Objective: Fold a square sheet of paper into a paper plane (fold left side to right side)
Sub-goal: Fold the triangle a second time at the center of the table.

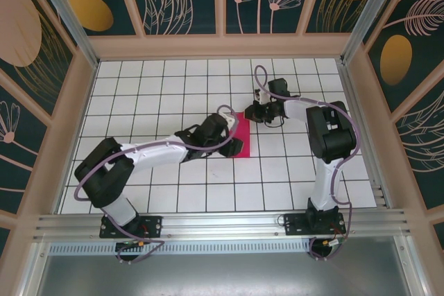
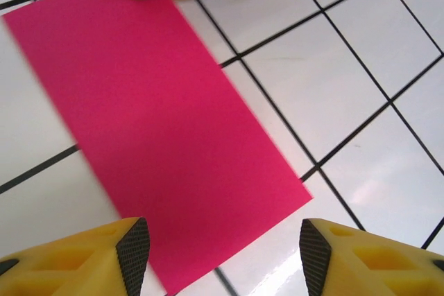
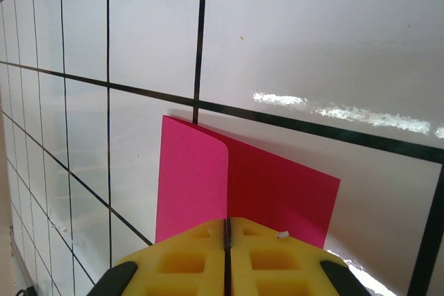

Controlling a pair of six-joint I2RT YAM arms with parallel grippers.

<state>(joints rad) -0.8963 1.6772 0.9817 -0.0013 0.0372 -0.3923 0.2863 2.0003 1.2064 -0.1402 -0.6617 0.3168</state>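
Right fingers (image 3: 223,235) are squeezed tight together, and they look to be pinching the far end of the thin pink sheet of paper (image 3: 270,192). The top layer curls up a little just in front of them. The paper looks folded in half into a long strip. It lies on the white tiled counter (image 1: 173,192), in the middle, between the two arms. Its long way runs from far to near. Left fingers (image 2: 128,258) hover over the near end, wide apart, with nothing in them. I think the left arm is the one best placed to press or grab that near end next.
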